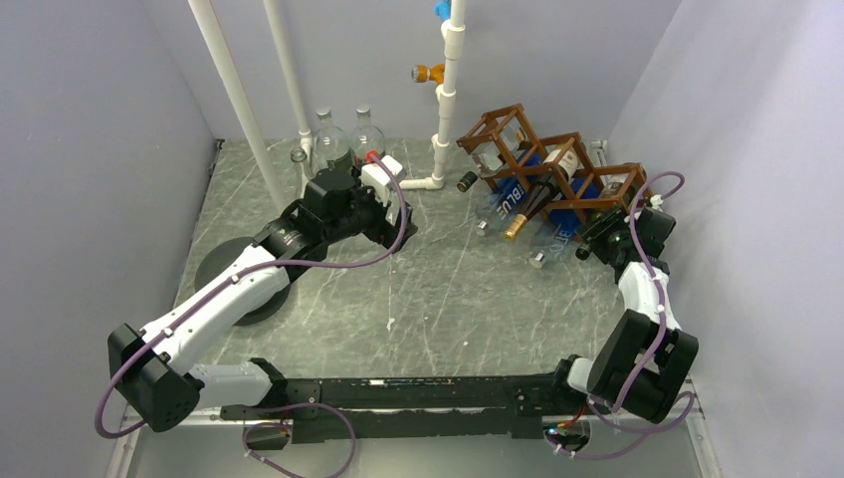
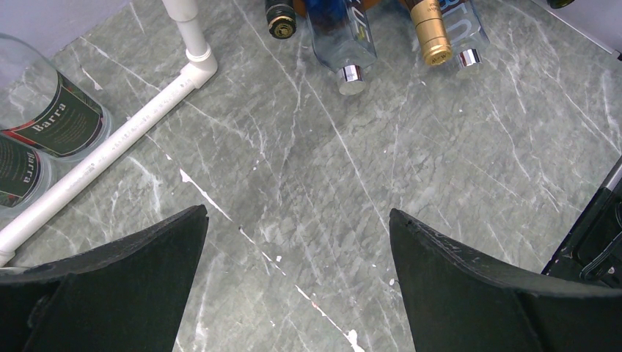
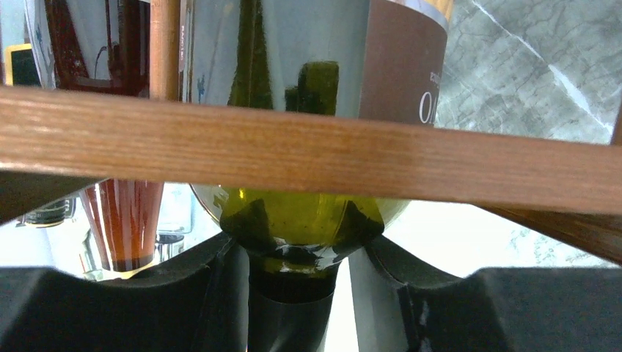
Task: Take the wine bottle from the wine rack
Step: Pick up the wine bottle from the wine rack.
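Right pincer (image 3: 301, 253) astride neck of green wine bottle (image 3: 293, 216), beside wine rack (image 3: 293, 147) slat, clamping unclear, left pincer (image 2: 297, 213) wide apart

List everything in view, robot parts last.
brown wooden lattice wine rack: one, brown, back right.
green glass wine bottle: one, green, rack's right end, neck toward the arms.
other racked bottles: four necks, one gold-foiled, one dark-capped, two silver-capped, left of it.
clear glass standing bottles: at least two, dark labels, back left.
white plastic pipes: several, white, along the back.
black round disc: one, black, left side.
grey marbled table: one, grey.
left gripper: one, black, open above bare table.
right gripper: one, black, fingers flanking the green bottle's neck.
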You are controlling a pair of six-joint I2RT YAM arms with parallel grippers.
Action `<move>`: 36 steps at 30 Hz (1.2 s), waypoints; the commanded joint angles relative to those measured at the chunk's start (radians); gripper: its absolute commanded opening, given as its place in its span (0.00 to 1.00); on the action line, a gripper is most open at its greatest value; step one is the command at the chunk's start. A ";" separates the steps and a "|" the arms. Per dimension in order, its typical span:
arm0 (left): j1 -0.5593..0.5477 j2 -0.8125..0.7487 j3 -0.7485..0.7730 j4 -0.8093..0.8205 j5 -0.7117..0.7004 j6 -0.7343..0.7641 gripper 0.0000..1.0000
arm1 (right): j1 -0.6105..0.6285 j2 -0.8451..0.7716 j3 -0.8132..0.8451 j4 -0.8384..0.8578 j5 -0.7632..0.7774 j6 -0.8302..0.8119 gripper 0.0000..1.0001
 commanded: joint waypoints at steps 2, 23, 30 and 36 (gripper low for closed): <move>-0.001 -0.009 -0.004 0.025 0.001 0.007 0.99 | 0.007 -0.002 0.001 0.067 -0.026 0.016 0.45; -0.001 -0.015 -0.003 0.024 0.001 0.007 0.99 | 0.006 -0.142 0.043 -0.065 -0.090 0.033 0.00; -0.001 -0.020 -0.002 0.024 0.001 0.007 1.00 | 0.006 -0.211 0.060 -0.116 -0.095 0.055 0.00; -0.001 -0.024 -0.003 0.024 0.001 0.007 1.00 | 0.007 -0.260 0.057 -0.135 -0.090 0.067 0.00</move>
